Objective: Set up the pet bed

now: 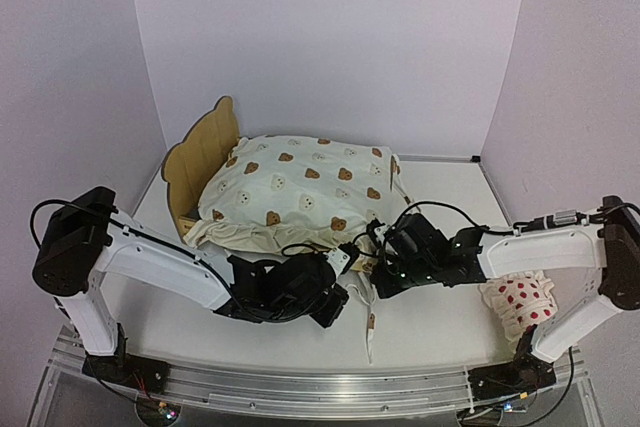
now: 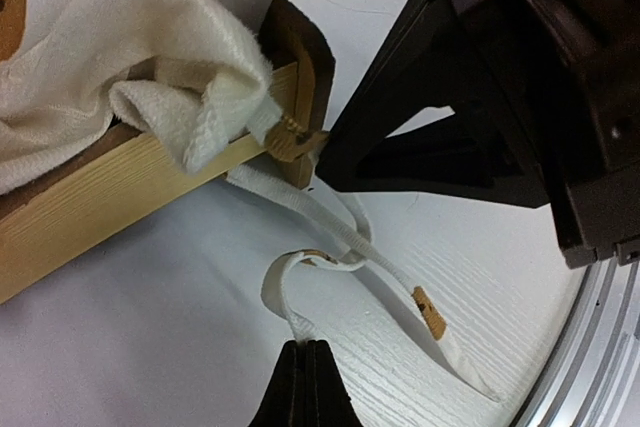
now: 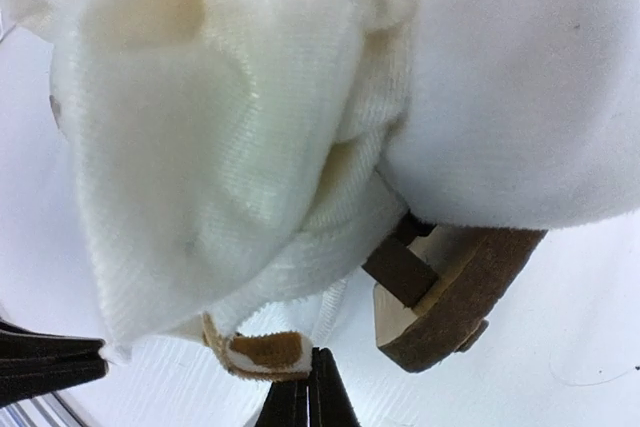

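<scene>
The pet bed, a plywood frame with an ear-shaped headboard, stands at the back left with the cream bear-print cushion lying on it. Both arms meet at its near right corner. In the left wrist view my left gripper is shut on a white cushion tie that loops over the table beside the corner post. In the right wrist view my right gripper is shut on the same tie, nearer the cushion ruffle, just left of the bed's corner post.
A small white pillow with red dots lies on the table under the right arm. One tie end trails toward the metal rail at the near edge. Walls close in on the left, back and right.
</scene>
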Motion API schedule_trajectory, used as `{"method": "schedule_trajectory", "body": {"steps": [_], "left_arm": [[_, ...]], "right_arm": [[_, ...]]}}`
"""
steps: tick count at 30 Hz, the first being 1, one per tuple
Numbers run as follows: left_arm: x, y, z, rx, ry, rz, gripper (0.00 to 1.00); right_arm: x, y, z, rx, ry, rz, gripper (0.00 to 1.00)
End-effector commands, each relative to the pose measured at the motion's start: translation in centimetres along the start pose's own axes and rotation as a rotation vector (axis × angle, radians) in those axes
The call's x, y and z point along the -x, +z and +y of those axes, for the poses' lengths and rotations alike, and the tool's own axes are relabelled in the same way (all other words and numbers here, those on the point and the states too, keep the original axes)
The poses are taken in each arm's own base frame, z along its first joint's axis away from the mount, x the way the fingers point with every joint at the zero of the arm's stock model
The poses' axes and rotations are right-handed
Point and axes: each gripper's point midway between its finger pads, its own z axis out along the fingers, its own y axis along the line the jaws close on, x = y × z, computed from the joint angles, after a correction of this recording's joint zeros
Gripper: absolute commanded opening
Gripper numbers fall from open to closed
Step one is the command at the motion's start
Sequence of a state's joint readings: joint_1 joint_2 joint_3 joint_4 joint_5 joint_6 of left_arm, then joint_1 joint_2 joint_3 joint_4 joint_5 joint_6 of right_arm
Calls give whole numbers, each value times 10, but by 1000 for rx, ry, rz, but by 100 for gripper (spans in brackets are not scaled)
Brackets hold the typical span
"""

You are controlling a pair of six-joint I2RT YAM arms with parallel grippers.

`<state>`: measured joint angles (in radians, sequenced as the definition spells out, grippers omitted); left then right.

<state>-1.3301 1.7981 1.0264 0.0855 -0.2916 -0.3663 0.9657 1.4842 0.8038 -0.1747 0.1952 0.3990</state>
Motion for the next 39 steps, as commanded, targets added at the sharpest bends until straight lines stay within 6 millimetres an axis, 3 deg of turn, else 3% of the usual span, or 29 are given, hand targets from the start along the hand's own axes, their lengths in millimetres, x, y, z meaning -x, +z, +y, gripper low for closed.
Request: {"method": "schedule_trajectory", "body": {"steps": [1, 10, 16, 28, 31, 35, 39], "left_arm": [[46, -3, -14, -78, -9, -133, 0], [55, 18, -10, -130, 5, -184, 0], [52, 29, -1, -189, -24, -223, 0], [45, 50, -3, -316, -18, -238, 0], [40, 56, -1, -321, -19, -232, 0], [37, 61, 0, -338, -18, -235, 0], [36, 65, 2, -343, -16, -234, 0]], "right_arm": [[4, -10, 9, 49, 19, -21, 0], [1, -15, 12, 78, 34, -12, 0], [-3, -18, 18, 120, 43, 6, 0], [-5, -20, 27, 161, 38, 33, 1], [-8, -22, 26, 167, 28, 41, 9], [-14, -30, 23, 162, 2, 58, 30], [-16, -41, 14, 127, -20, 55, 44]]}}
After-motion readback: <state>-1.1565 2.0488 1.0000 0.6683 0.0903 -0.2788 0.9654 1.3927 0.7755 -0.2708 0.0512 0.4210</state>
